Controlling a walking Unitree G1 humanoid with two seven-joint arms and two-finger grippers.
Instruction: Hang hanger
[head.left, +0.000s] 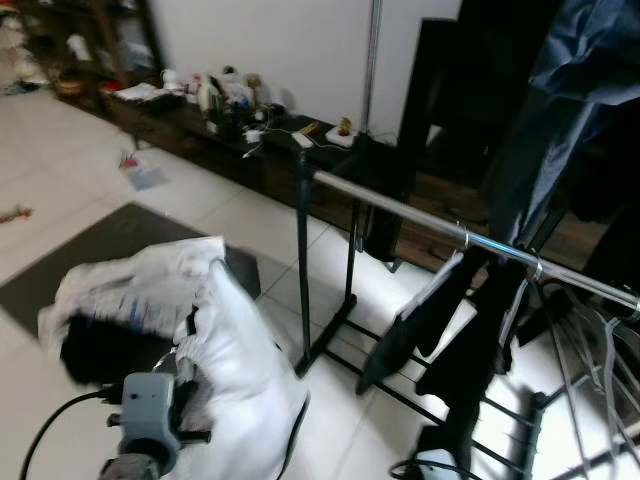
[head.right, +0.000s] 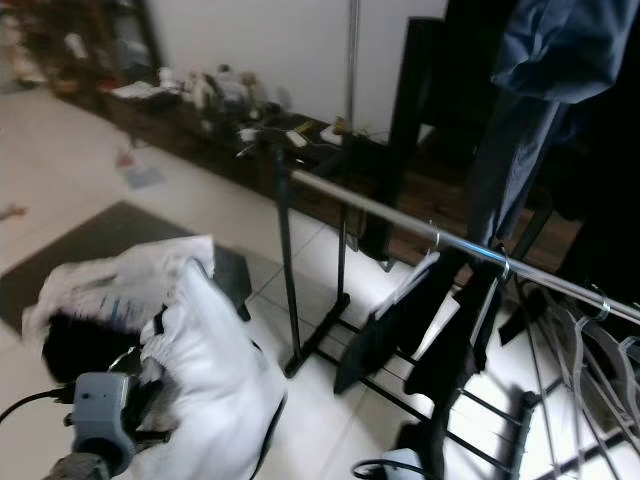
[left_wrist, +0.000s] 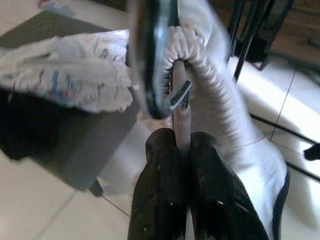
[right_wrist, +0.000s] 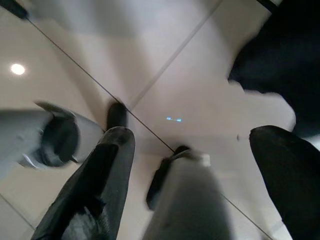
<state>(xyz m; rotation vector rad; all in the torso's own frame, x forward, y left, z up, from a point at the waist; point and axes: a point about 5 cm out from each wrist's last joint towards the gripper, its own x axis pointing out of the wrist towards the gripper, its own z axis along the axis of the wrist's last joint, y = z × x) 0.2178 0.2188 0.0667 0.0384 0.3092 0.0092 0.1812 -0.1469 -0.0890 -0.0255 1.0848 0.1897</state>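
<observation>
The left gripper (left_wrist: 182, 150) sits at the lower left of the head views, its fingers (left_wrist: 162, 185) pressed close together on the pale neck of a hanger (left_wrist: 181, 107). The hanger carries a white garment (head.left: 235, 370) with an elastic ribbed edge, and a separate printed white cloth lies spread toward the left of the frame, with a dark patch below it. A dark curved hook (left_wrist: 150, 60) rises above the fingers in the left wrist view (blurred, so its exact shape is hard to make out). Hanger and garment are held in the lower left of the frame, well apart from the clothes rail.

The clothes rail (head.left: 420, 215) is a shiny metal bar running from the centre down toward the right edge, borne on a black frame (head.left: 302, 270) that stands on the white tiled floor (head.left: 60, 190). Black clothes (head.left: 470, 320) hang from the bar at the right, and bare wire hangers (head.left: 600, 350) hang farther right. A blue-grey garment (head.left: 570, 90) hangs in the upper right corner. A dark low table stands on the floor at the left. Along the wall, in the upper part of the frame, a low dark worktop (head.left: 270, 135) carries small clutter.

The right gripper (right_wrist: 200, 180) points down at the tiled floor, its fingers (right_wrist: 100, 185) spread wide with nothing between them.
</observation>
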